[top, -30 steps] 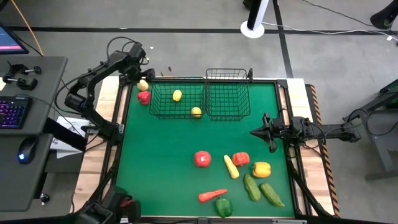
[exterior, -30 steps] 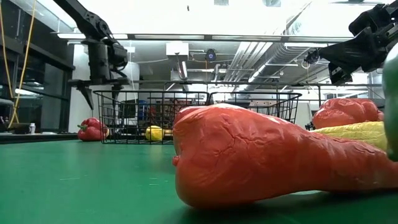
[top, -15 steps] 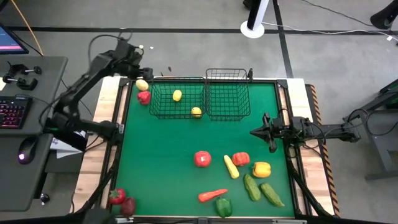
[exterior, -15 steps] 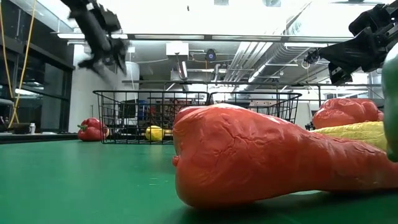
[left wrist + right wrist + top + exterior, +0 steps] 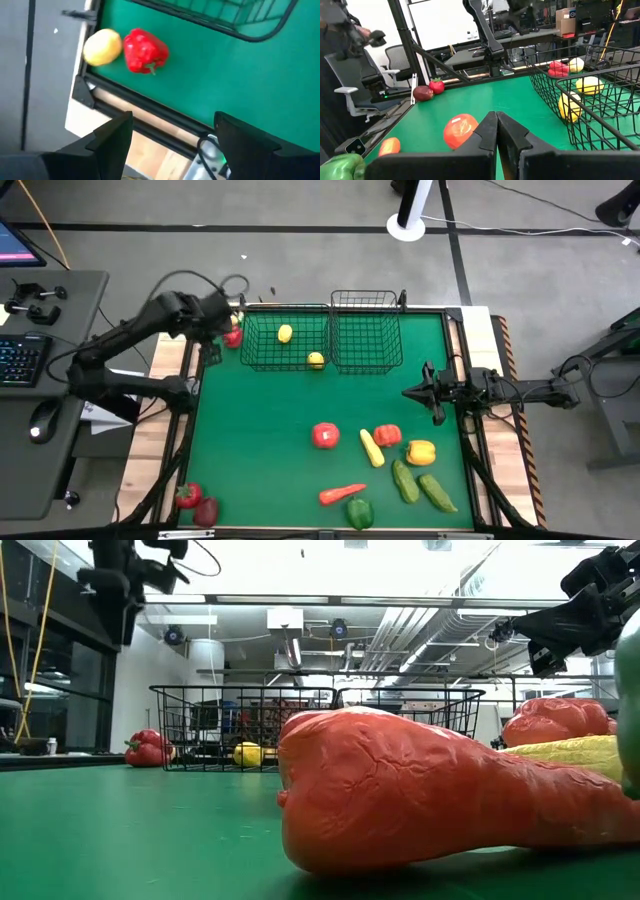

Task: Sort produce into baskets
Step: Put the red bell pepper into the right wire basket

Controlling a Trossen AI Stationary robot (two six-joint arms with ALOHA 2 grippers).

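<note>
Two black wire baskets stand side by side at the far edge: the left basket holds two lemons, the right basket shows nothing inside. A red pepper and a lemon lie on the mat in the far left corner. A tomato, peppers, cucumbers and other produce lie at the near right. My left gripper is open and empty, raised over the table's left edge beside the pepper and lemon. My right gripper is shut and empty, above the right side of the mat.
Two red fruits lie at the near left corner. A long red pepper lies close before the low camera. The left of the green mat is bare between its corners. A desk with keyboard and mouse stands left of the table.
My left gripper has risen from just above the lemon and red pepper in the far left corner and swung out toward the table's left edge, turning as it went. It has stayed open and empty. The lemon and pepper lie where they were. My right arm has kept still.
</note>
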